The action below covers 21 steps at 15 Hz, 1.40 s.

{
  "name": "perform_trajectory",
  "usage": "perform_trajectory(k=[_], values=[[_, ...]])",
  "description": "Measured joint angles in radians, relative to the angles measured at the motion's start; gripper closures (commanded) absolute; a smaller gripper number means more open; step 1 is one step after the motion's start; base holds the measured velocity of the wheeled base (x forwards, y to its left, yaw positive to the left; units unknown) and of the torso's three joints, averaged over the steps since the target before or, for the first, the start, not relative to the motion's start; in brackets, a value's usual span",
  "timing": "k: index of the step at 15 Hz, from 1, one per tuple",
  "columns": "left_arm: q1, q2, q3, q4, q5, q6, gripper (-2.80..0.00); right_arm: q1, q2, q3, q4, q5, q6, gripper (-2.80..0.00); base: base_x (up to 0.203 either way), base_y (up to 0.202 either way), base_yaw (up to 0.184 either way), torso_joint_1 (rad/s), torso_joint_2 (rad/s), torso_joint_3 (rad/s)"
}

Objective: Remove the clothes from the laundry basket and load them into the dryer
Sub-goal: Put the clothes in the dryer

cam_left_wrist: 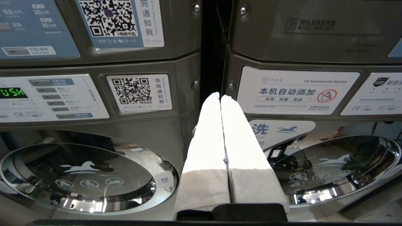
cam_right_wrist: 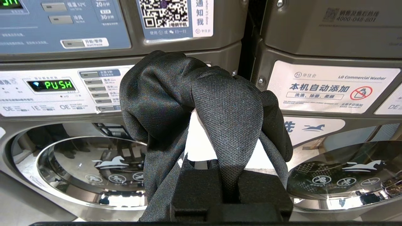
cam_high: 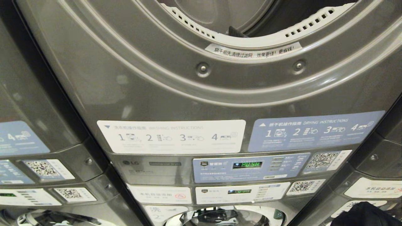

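grey dryer (cam_high: 125,78) front, instruction labels (cam_high: 171,136)

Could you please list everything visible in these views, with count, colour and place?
dryer: one, dark grey, fills the head view, its round opening at the top.
instruction stickers: two, white and blue, below the opening.
control panel: one, blue with a green PUSH display, under the stickers.
round washer doors: two in each wrist view, chrome-rimmed, low on the stacks.
clothes: one black bundle, draped over the right gripper.
left gripper: shut, empty, pale fingers.
right gripper: shut on the clothes.
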Motion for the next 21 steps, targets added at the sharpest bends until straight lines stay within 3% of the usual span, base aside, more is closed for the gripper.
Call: perform_trajectory(k=[9, 21], values=[[0.0, 0.0, 0.0, 0.0, 0.0, 0.0, 0.0, 0.0, 0.0, 0.0, 0.0, -0.002, 0.003, 0.0, 0.0, 0.0, 0.007, 0.078, -0.16, -0.081], [0.0, 0.0, 0.0, 0.0, 0.0, 0.0, 0.0, 0.0, 0.0, 0.0, -0.001, -0.002, 0.004, 0.0, 0.002, -0.007, 0.171, 0.064, -0.13, -0.067]])
